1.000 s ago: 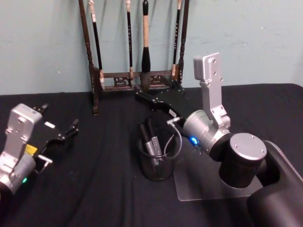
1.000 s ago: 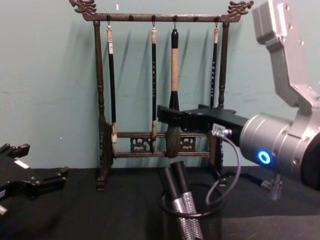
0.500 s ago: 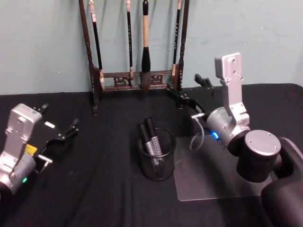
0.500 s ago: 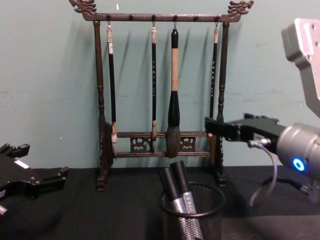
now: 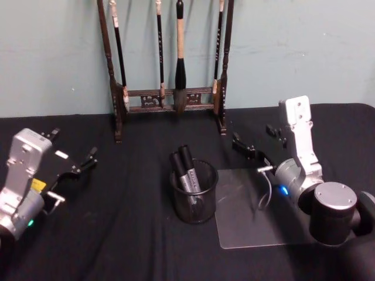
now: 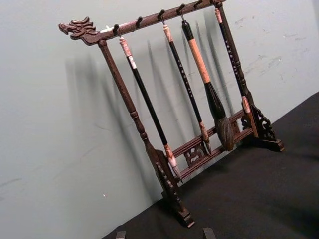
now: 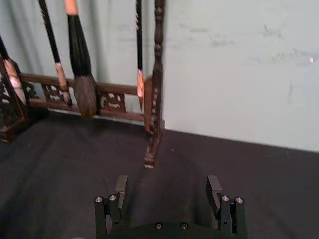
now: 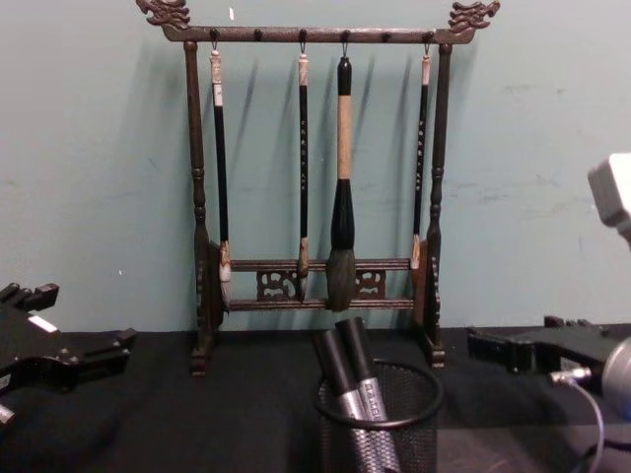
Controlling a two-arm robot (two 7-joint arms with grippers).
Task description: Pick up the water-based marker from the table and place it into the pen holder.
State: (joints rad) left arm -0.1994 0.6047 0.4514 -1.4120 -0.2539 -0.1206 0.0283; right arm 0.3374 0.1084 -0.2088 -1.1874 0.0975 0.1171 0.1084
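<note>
The pen holder [image 5: 194,198] stood upright near the middle of the black worktop [image 5: 129,234], and I used it as my landmark. Two water-based markers [image 5: 187,170] leaned inside it, dark caps sticking up above the rim and tilted toward the left; their silver barrels showed through the mesh in the chest view. Just to the right of the holder lay a clear flat sheet [image 5: 258,213], its near edge almost touching the cup's base.

My right tool [image 5: 259,143] hovered right of the holder and a little behind it, over the far edge of that sheet, with its two fingers [image 7: 120,185] spread wide apart and nothing between them. My left tool [image 5: 75,158] sat well to the left of the holder, low over the worktop, fingers parted and empty too.

Behind the holder, at the wall, stood the wooden brush rack [image 5: 167,96] with four brushes hanging from it.
</note>
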